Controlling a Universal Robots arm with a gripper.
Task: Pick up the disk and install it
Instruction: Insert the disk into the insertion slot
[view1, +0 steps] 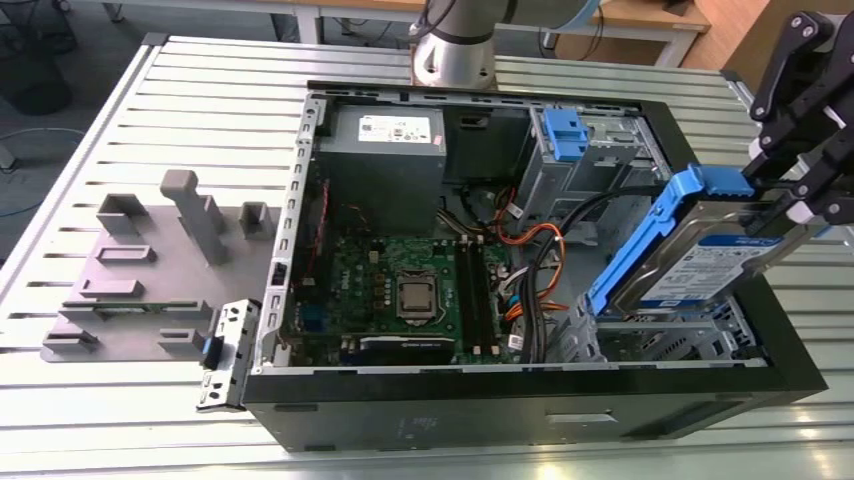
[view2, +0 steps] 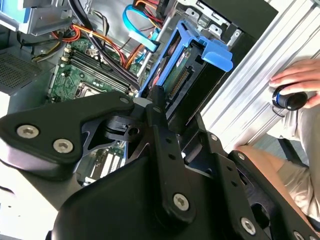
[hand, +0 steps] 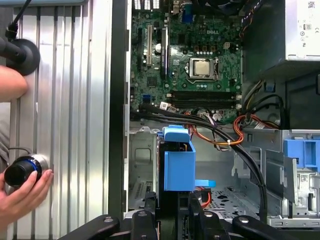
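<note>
The disk (view1: 707, 265) is a silver drive with a white-and-blue label, framed by blue rails with a blue end tab. It hangs tilted over the near corner of the open computer case (view1: 534, 405) at the exterior view's right. My gripper (view1: 790, 205) is shut on its raised end. Just below it sits the metal drive bay (view1: 667, 335). In both wrist views the disk (view2: 192, 80) (hand: 178, 160) sticks out from between my black fingers (view2: 159, 107), blue tab outward, over the bay's floor (hand: 142, 172).
Inside the case lie the green motherboard (view1: 400, 290), the grey power-supply box (view1: 387, 140), a blue-tabbed drive cage (view1: 567, 135) and loose cables (view1: 534, 250). A grey fixture plate (view1: 147, 270) lies at the exterior view's left. A person's hand (hand: 22, 187) rests on a knob beside the case.
</note>
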